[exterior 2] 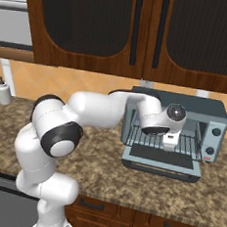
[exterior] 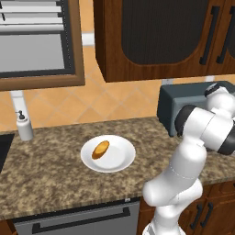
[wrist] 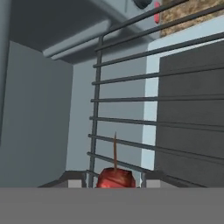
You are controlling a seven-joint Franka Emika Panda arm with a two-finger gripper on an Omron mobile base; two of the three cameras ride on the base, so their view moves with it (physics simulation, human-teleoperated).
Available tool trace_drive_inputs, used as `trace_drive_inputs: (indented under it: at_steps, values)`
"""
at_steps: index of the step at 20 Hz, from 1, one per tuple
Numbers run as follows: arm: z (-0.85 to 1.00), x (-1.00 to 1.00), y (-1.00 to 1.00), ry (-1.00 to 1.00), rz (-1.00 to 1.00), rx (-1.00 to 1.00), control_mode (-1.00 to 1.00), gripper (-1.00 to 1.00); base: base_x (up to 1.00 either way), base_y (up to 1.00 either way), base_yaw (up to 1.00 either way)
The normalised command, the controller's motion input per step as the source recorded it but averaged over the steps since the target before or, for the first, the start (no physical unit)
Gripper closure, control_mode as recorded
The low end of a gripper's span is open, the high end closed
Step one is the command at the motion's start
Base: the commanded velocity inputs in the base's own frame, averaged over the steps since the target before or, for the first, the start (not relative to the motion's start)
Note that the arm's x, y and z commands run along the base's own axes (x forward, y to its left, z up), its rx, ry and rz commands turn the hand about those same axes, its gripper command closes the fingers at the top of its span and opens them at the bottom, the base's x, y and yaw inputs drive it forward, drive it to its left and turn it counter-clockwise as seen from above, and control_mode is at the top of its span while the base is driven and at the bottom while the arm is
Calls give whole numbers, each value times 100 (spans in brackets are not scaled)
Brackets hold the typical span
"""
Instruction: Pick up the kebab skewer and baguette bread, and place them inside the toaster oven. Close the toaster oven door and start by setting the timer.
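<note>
Skewer-wise, I've got the kebab skewer [wrist: 115,175] clamped in the jaws above the toaster oven [exterior 2: 211,112] rack [wrist: 131,127], baguette bread [exterior: 100,149] on its plate [exterior: 120,160] on the bench [exterior: 55,170].

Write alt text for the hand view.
The gripper holds the kebab skewer just above the wire rack inside the toaster oven, stick tip pointing up the picture. The open toaster oven door lies beyond the rack.

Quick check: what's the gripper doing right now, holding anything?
Gripper: shut on the kebab skewer, over the toaster oven rack.
</note>
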Motion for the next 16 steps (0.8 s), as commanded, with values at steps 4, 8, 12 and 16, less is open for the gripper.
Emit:
trace_drive_inputs:
  at_steps: [4,8,12,16]
  values:
    - [-21,11,6,0,0,0,-100,100,0,0,0]
    - [-4,26,5,-1,0,0,-100,100,0,0,0]
    - [0,29,0,-2,0,0,-100,100,0,0,0]
    - [0,35,0,0,0,0,-100,100,0,0,0]
